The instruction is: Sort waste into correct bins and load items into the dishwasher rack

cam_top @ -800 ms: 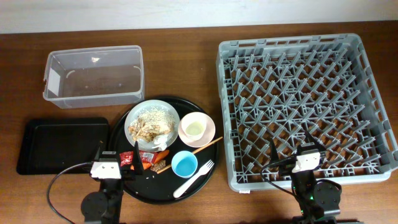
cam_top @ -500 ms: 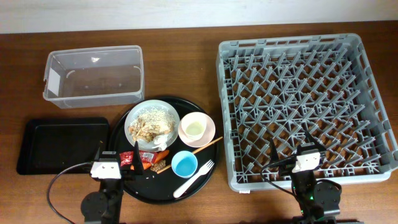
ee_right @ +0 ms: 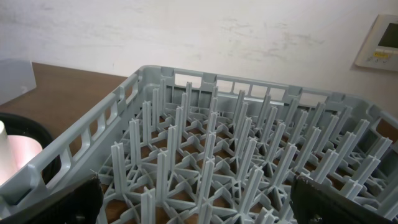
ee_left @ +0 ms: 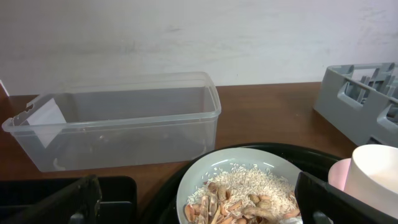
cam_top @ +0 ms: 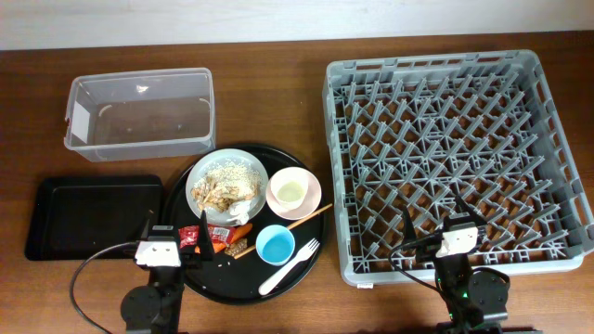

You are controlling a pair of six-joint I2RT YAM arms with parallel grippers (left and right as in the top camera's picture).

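A round black tray (cam_top: 223,275) holds a pale plate (cam_top: 197,182) of grainy crumbs (cam_top: 232,172) and brownish scraps (cam_top: 215,193), crumpled white paper (cam_top: 241,208), a carrot (cam_top: 241,228), a red wrapper (cam_top: 215,232), a pinkish bowl (cam_top: 313,188) with a white cup (cam_top: 290,190) in it, a blue cup (cam_top: 276,245), a white fork (cam_top: 290,264) and a wooden stick (cam_top: 311,216). The clear tub (cam_top: 139,113) and flat black tray (cam_top: 91,216) are on the left. The grey rack (cam_top: 450,153) is on the right. My left gripper (cam_top: 174,241) is open at the round tray's near left edge. My right gripper (cam_top: 441,224) is open over the rack's near edge. The left wrist view shows the plate (ee_left: 205,169) and tub (ee_left: 118,124).
The wooden table (cam_top: 278,102) runs to a pale wall at the back. Cables trail from both arm bases at the front edge. The right wrist view shows the rack's upright pegs (ee_right: 211,162).
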